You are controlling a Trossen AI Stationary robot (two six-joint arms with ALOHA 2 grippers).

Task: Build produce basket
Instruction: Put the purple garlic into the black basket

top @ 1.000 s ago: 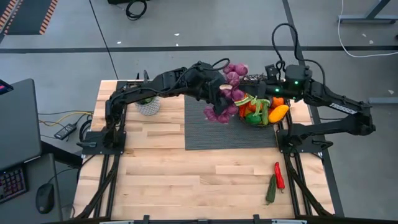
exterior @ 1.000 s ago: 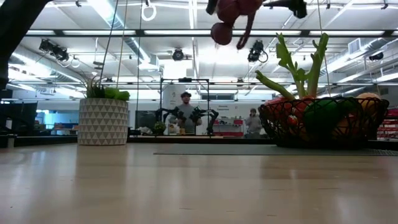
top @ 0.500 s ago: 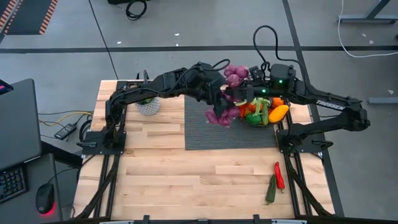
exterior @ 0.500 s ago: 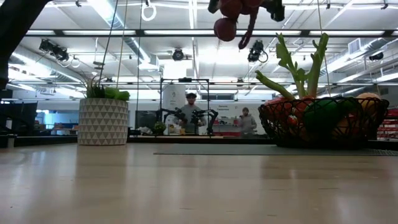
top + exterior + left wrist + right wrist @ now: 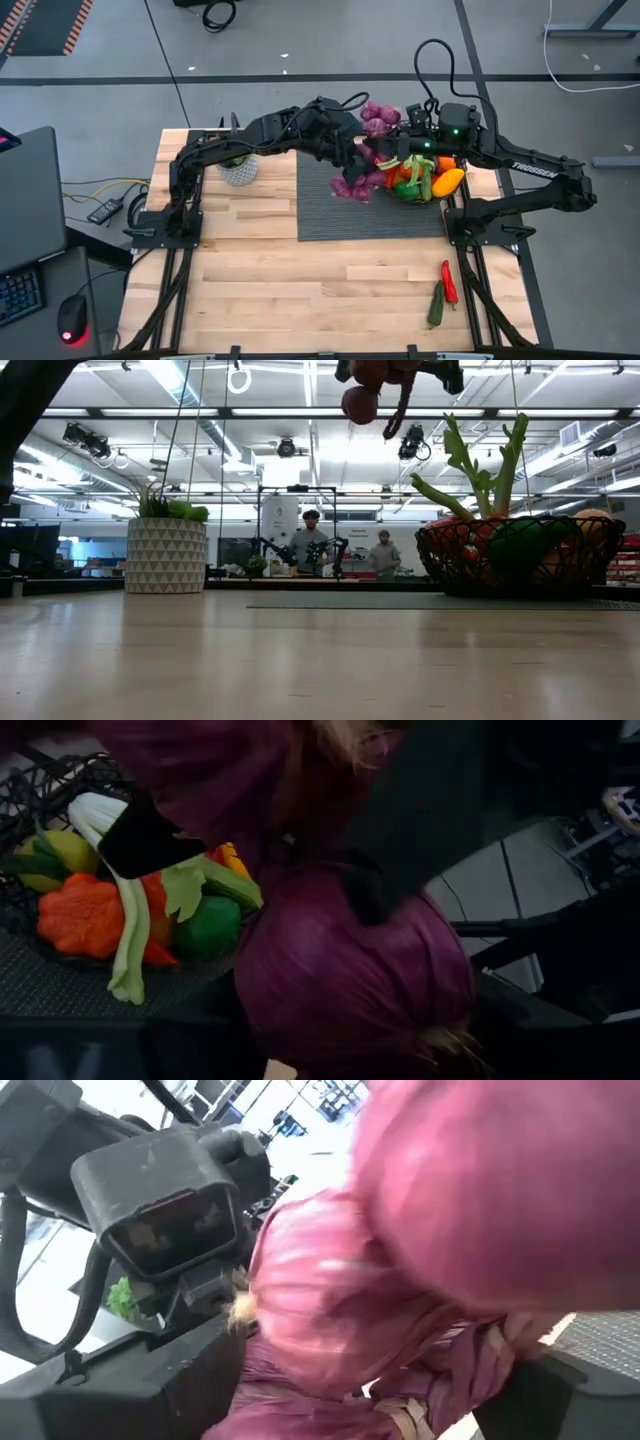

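Seen from above, two dark robot arms meet over a grey mat (image 5: 340, 215) near the top centre of the frame, on a pale wooden tabletop (image 5: 260, 280). Between them hangs a string of purple toy produce (image 5: 368, 150), lifted clear of the mat. The left hand (image 5: 358, 152) and the right hand (image 5: 398, 150) both press in against this purple string from opposite sides. Whether either hand is gripping it or standing open around it cannot be told, since the purple shapes fill both wrist views. Just right of the string, the dark wire basket (image 5: 405, 125) sits at the mat's upper right edge, already holding orange, green and yellow produce (image 5: 425, 178). A small potted plant (image 5: 238, 168) stands to the left. Near the lower right, a red chilli (image 5: 449, 282) and a green vegetable (image 5: 436, 304) lie on the bare wood.
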